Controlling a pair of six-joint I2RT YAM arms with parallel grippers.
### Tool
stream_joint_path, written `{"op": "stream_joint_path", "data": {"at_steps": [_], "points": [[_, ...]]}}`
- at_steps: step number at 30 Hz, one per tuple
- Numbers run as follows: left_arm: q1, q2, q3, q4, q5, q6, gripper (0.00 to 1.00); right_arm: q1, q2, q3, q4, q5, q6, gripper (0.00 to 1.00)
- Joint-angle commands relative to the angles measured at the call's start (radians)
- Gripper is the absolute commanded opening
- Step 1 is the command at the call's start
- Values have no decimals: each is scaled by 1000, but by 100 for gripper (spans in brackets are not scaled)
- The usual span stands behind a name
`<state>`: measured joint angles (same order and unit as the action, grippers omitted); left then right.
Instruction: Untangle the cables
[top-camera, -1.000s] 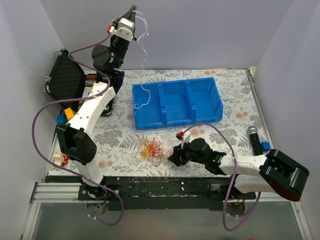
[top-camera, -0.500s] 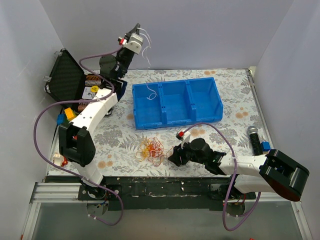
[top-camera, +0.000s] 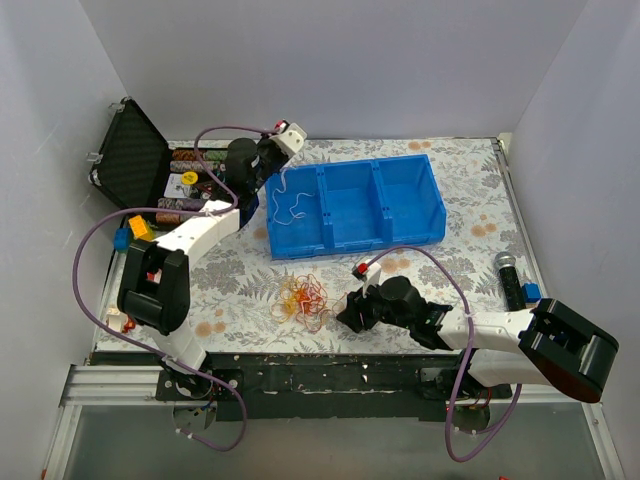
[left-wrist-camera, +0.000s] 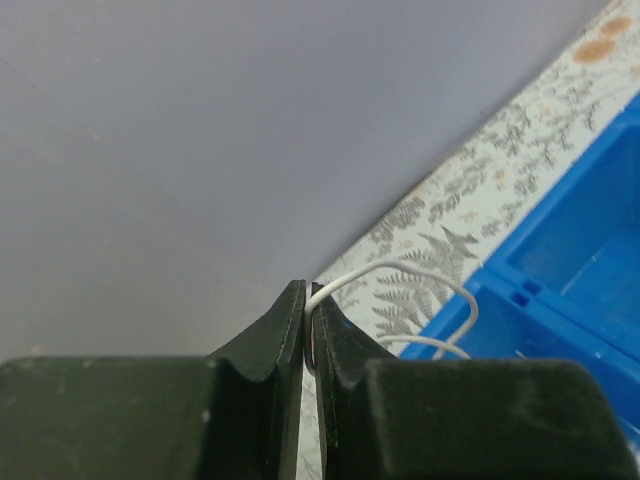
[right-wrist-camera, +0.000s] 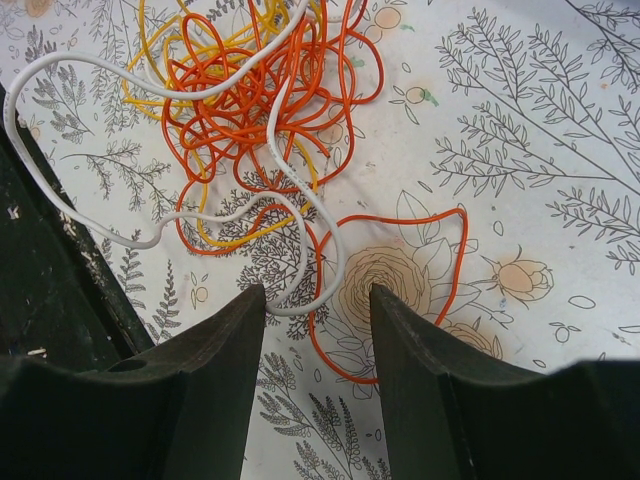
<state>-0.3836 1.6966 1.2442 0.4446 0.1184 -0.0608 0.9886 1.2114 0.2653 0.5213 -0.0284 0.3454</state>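
Overhead, the blue bin (top-camera: 350, 243) sat toward the far edge of the floral bench (top-camera: 480, 200), its three compartments in a row. Only the left one held anything: the curled end of a white cable (top-camera: 290, 208), which rose to my left gripper (left-wrist-camera: 308, 300), pinched tight on it above the bin's far-left corner. A black case (top-camera: 128, 150) stood open at the far-left corner. Near the middle of the near edge lay the tangle of cables (right-wrist-camera: 250, 100), orange, yellow and white, with my right gripper (right-wrist-camera: 318, 292) half open just beside it. A microphone (top-camera: 509, 275) lay by the right edge. Grey walls (top-camera: 400, 70) enclosed three sides.
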Motion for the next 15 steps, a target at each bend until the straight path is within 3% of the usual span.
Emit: {"op": "stream_joint_path", "data": {"at_steps": [1, 12, 14, 15], "points": [[-23, -34, -37, -112, -32, 16, 7, 2, -18, 3, 3, 15, 12, 54], [-89, 3, -108, -288, -92, 49, 14, 1, -55, 15, -40, 22, 14, 54], [-93, 11, -104, -311, -105, 47, 25, 1, -64, 14, -46, 22, 14, 54], [-95, 12, -95, -329, -105, 47, 41, 2, -67, 12, -50, 53, 12, 54]]}}
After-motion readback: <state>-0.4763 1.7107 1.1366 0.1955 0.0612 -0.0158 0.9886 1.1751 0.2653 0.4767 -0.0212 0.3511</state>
